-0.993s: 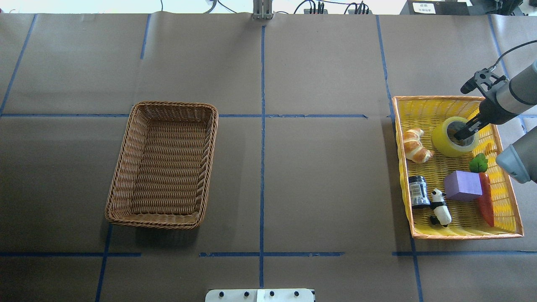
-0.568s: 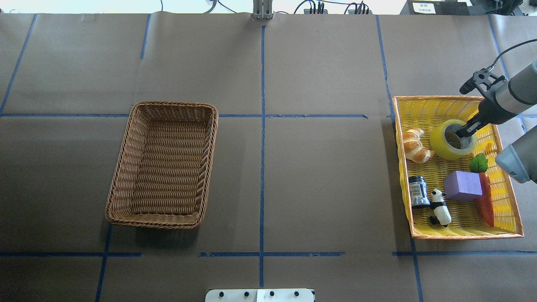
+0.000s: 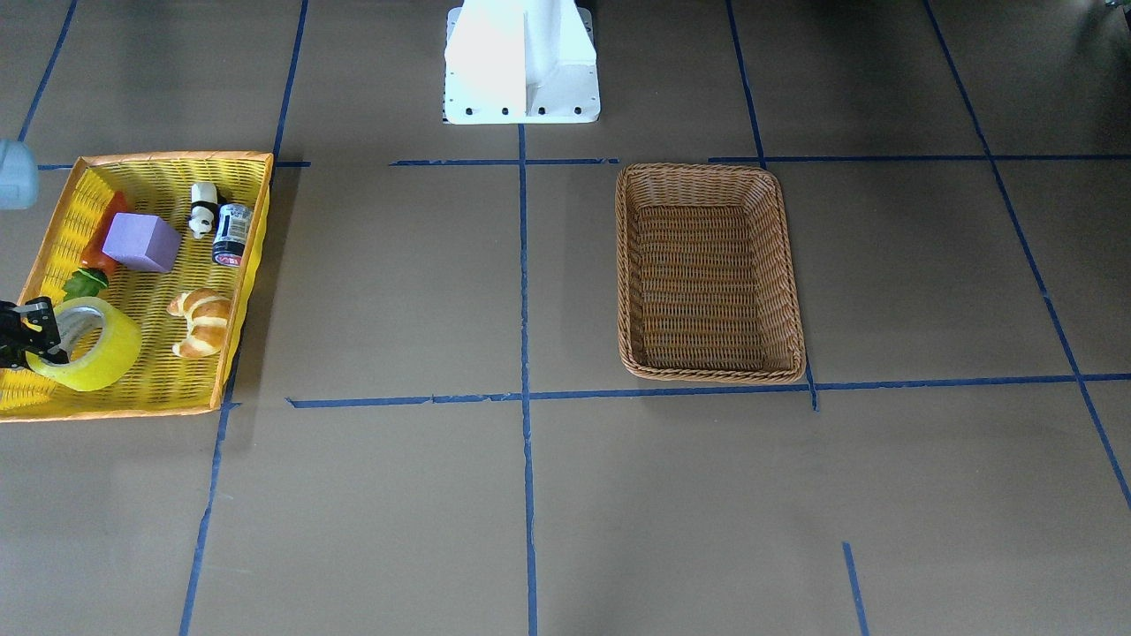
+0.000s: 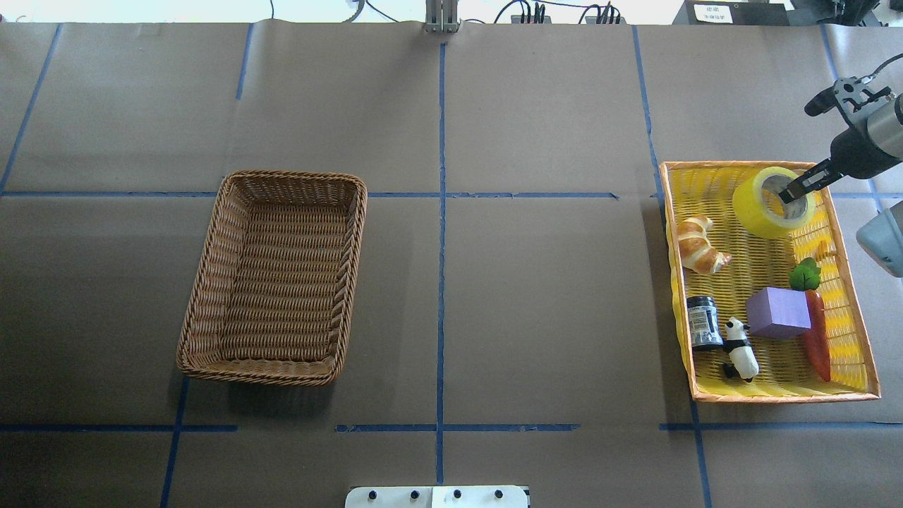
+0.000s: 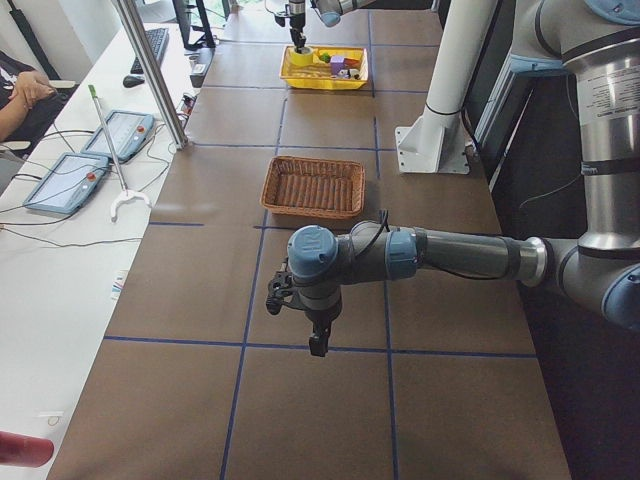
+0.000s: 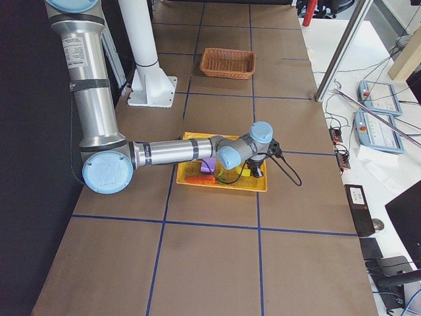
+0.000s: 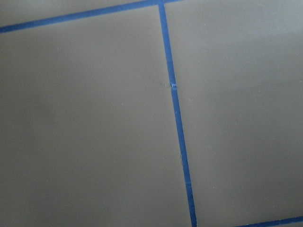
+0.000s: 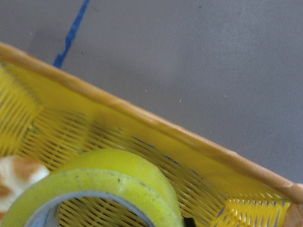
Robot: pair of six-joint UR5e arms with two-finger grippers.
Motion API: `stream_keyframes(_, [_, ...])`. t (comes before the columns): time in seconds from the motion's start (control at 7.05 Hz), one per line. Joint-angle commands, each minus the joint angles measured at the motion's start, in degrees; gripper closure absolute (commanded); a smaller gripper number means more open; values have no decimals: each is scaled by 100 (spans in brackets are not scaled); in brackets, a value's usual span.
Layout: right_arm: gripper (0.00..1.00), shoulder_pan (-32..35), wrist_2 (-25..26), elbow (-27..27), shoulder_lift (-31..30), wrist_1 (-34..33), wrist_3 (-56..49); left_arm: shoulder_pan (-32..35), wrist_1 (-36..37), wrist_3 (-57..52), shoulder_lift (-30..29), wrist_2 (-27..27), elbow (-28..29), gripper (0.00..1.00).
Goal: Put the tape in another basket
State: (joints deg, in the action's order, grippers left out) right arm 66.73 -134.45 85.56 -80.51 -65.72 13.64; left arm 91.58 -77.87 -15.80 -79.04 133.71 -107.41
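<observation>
Over tray (image 4: 776,396) far corner: R tool (image 4: 791,193) clamped on tape (image 4: 758,208) wall, one finger in core, other hidden. Tape tilted, looks clear of tray floor. Judgement: clear rim first, then carry across desk (image 4: 536,296) to basket (image 4: 204,268), well apart; grip firm, roll hangs off-centre. Tape: wide, yellow-green, translucent, pale core. L tool (image 5: 316,345): open/shut can't tell.

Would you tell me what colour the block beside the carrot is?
Purple; the block shows best in the overhead exterior view.
</observation>
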Motion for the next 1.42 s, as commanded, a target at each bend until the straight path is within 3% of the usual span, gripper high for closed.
stream_keyframes(0.0, [100,68,-266,179,281,216,1582,-9,-366,-11,-548,6,79,0])
stream_keyframes(0.28, [100,7,-257,128,265,1816,3530,-174,-1211,285,-674,32,115,0])
stream_keyframes(0.71, [100,-440,-74,171,238,3858,6012,-805,-2989,2810,-604,375,54,0])
stream_keyframes(0.99, [100,-861,312,163,229,4958,6868,-1490,-4406,4157,-464,375,45,0])
stream_keyframes(1.28, [100,-1056,384,154,229,5864,7327,-2395,-5935,6175,-551,349,27,0])
